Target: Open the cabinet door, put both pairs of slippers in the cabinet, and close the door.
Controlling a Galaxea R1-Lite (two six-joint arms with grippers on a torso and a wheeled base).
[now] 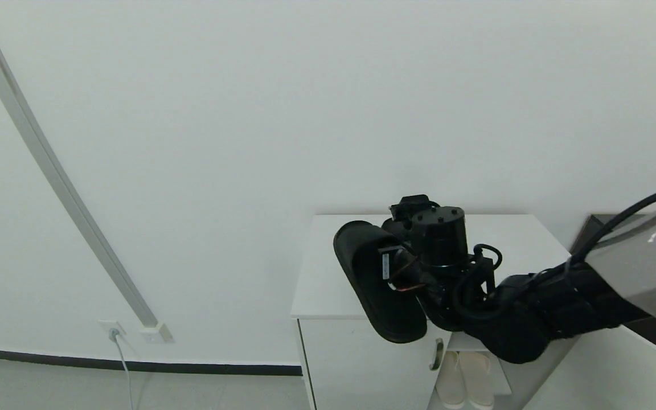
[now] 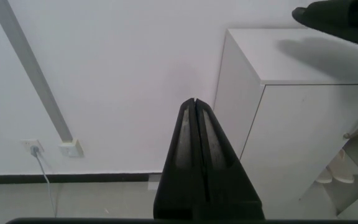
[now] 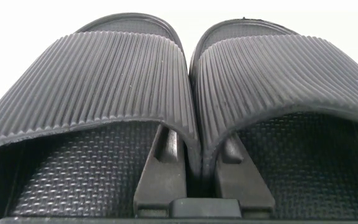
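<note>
The right gripper point(image 3: 199, 180) is clamped on the pair of black slippers point(image 1: 376, 279). One of its fingers point(image 3: 164, 168) is tucked under each ribbed strap, so the two inner side walls are pinched together between them. The pair hangs on edge over the front edge of the cabinet point(image 1: 328, 285) top, near its middle. Below, the compartment beside the handle point(image 1: 436, 353) stands open, and a pair of white slippers point(image 1: 464, 378) sits on a low shelf inside. The left gripper point(image 2: 194, 155) hangs empty off the cabinet's left side, its fingers pressed flat together. The black slippers look like light moulded foam, so they should flex rather than break, and the textured footbeds and ridged straps should give good bite. Taking both inner walls at once seems a sound hold, though a soft wall may creep out of the pinch if the pair bumps a shelf edge on the way in.
</note>
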